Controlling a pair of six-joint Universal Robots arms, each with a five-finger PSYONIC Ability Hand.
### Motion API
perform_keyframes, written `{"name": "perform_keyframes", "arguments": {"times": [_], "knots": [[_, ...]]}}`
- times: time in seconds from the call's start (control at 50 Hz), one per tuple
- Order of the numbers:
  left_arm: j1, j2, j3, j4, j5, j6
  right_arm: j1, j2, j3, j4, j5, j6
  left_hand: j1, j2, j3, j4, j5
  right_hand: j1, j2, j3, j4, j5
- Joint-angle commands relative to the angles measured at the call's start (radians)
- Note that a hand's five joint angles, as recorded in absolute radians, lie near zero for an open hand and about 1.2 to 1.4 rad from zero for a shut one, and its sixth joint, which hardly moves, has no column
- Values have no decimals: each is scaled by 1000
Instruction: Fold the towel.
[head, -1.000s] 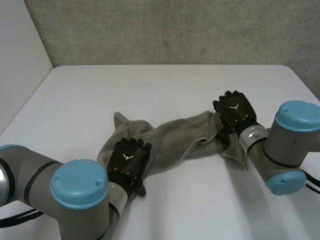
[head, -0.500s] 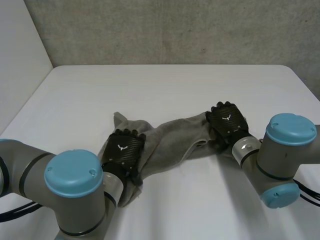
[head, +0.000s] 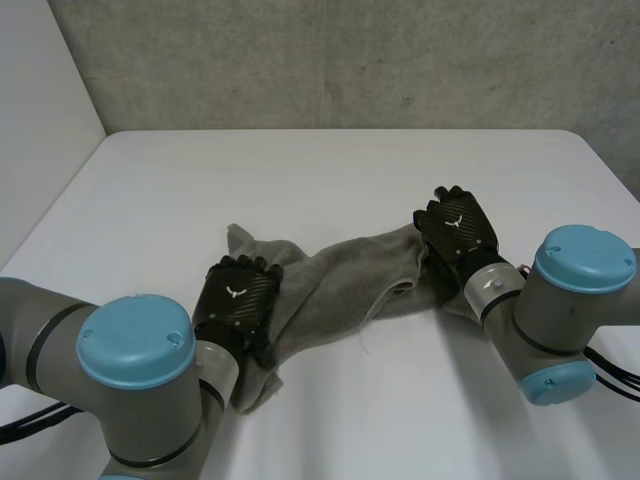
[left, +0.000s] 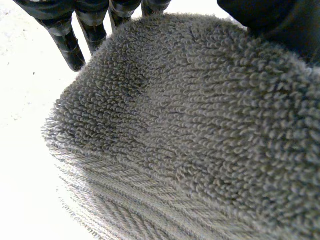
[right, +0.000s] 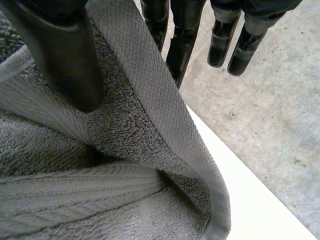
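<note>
Since half a second ago the left arm (head: 135, 345) has drawn slightly further out from the towel's (head: 340, 280) left end. The right hand (head: 458, 228) has moved only a little at the towel's right end.

The left hand (head: 238, 303) sits on top of the towel's left end, back upward. In its wrist view its fingers (left: 65, 40) reach down just past the edge of a bunched mound of terry, with the thumb (left: 270, 17) on the mound's other side. The cloth is squeezed between them, so this hand is clamped on the towel.

The towel itself lies crumpled in a long grey band on the white table (head: 330, 170), with a loose flap poking out on the far side of its left end and a rumpled fold near its middle.

At the towel's right end, the right hand is closing on the hem. In its wrist view the thumb (right: 60, 55) presses on one face of an upright fold and the fingers (right: 182, 45) stand behind the other face, the woven border passing between them. Beyond that fold are the table's edge and the grey wall (right: 270, 110). The right arm (head: 575, 300) lies to the right of the towel's right end.
</note>
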Motion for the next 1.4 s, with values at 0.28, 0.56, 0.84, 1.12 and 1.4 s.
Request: {"name": "perform_keyframes", "arguments": {"times": [0.28, 0.56, 0.84, 1.12, 1.4], "knots": [[-25, 92, -52, -23, -1, -3, -49, -99, -74, 16, -12, 132, -68, -17, -49, -56, -17, 484, 469, -41, -67, 489], [-97, 66, -55, -19, -1, -1, -201, 6, -203, 163, 35, 200, -68, -17, -49, -56, -17, 484, 469, -41, -67, 489], [-119, 36, -63, -15, -4, 0, -233, 9, -222, 170, 38, 200, -65, -14, -49, -56, -14, 484, 469, -41, -67, 489], [-145, 0, -63, -5, -70, 133, -239, 16, -225, 197, 29, 198, -59, -9, -49, -56, -8, 484, 469, -41, -67, 489], [-120, 28, -83, 40, -133, 199, -232, 16, -228, 204, 26, 197, -62, -12, -49, -56, -11, 484, 469, -41, -67, 489]]}}
